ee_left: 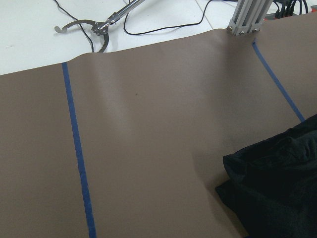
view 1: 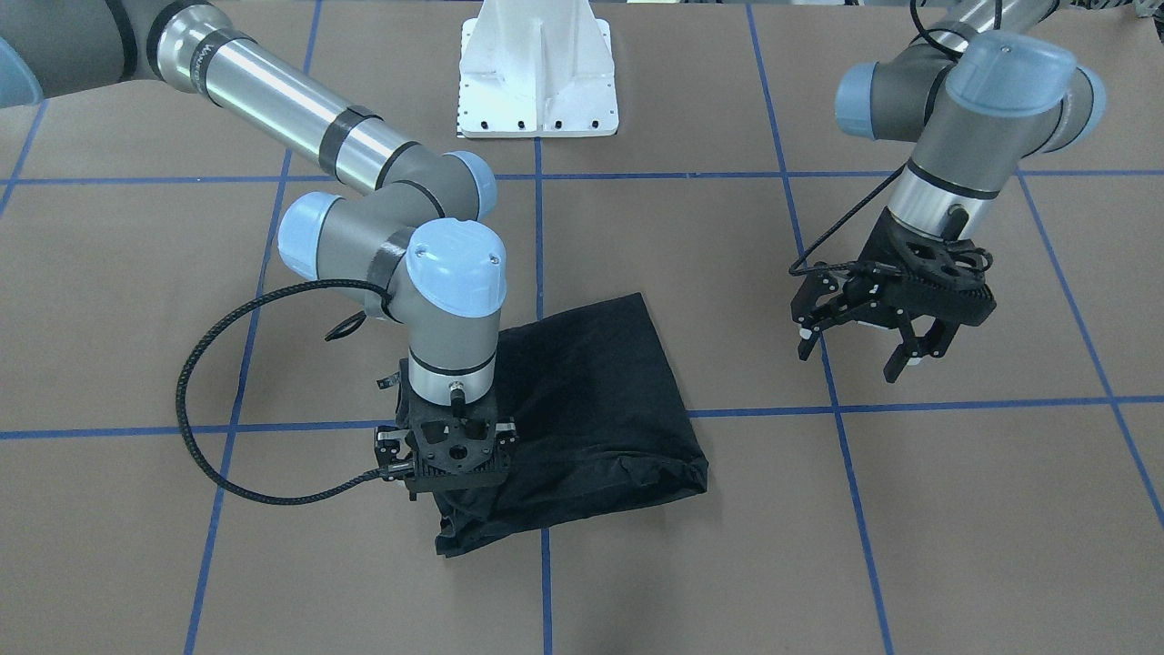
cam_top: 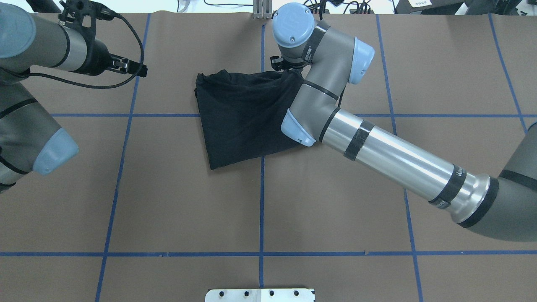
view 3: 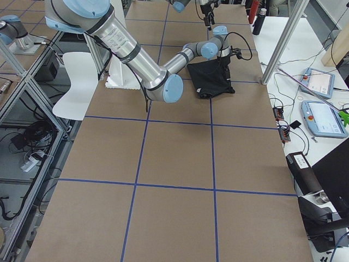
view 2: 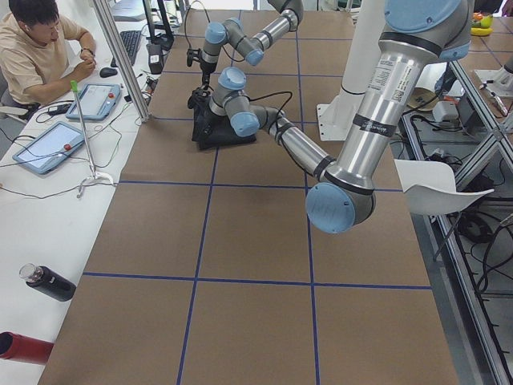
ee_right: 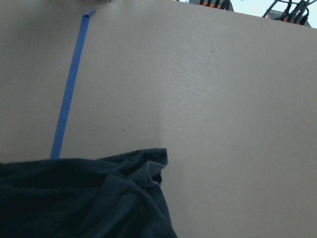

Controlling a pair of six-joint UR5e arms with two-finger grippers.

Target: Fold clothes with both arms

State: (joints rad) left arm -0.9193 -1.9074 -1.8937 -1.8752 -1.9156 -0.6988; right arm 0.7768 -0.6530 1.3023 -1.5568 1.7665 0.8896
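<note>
The left hand (view 1: 850, 362) hangs wide open, empty, over the counter (view 1: 691, 564); the right hand (view 1: 452, 475) sits at a corner of the folded T-shirt (view 1: 591, 409) (grip hidden, cannot tell).

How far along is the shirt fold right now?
Done: the black T-shirt lies folded into a compact bundle on the table. In hand: cannot tell; the right pincer sits at one rumpled corner, its grip hidden. The left pincer hangs open, clear of the shirt. Left: perhaps a final tidy, then withdraw.
</note>
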